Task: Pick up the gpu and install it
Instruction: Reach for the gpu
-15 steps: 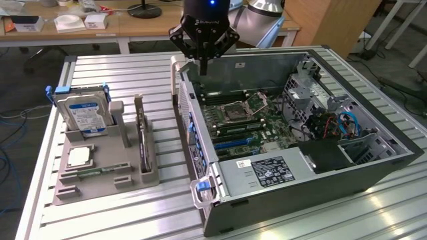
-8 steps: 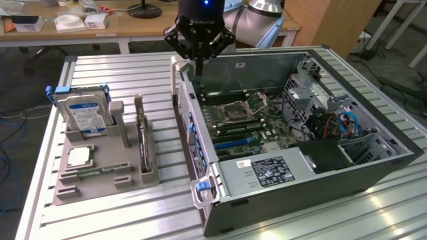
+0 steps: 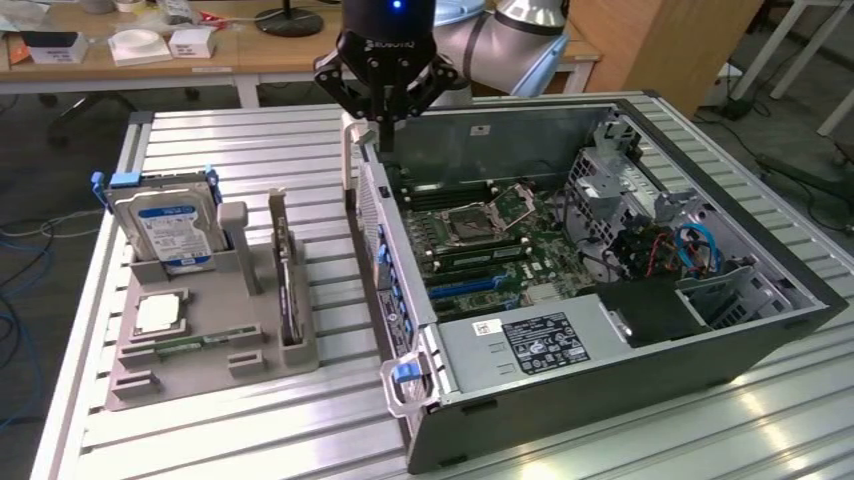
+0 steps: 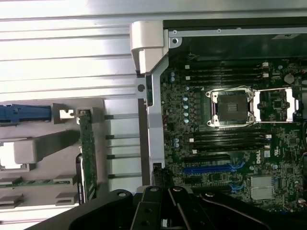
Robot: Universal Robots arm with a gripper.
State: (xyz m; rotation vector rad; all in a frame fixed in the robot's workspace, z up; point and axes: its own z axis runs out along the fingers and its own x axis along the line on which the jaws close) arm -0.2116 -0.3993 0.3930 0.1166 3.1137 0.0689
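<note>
A black multi-link gripper (image 3: pixel 386 121) is held above the far end of an open dark-grey metal computer case (image 3: pixel 747 330), over the case wall on the exterior view's left. Its jaws are drawn fully together, and nothing is gripped between them.

The gpu (image 3: pixel 284 262), a thin green circuit-board card seen dark and edge-on, is stood upright in a slot of a grey plastic holder tray (image 3: pixel 200 362). The slot is on the side of the tray nearest the case. The card is untouched and well apart from the gripper.

A silver hard drive with a blue-white label (image 3: pixel 167 235) is stood upright in the same tray, further to the exterior view's left.

Tray and case are set beside each other on a ribbed aluminium table (image 3: pixel 227 140).

Inside the case a green motherboard (image 3: pixel 534 235) is exposed, with a silver-framed processor socket (image 3: pixel 497 212) and a blue expansion slot (image 4: pixel 211 168).
</note>
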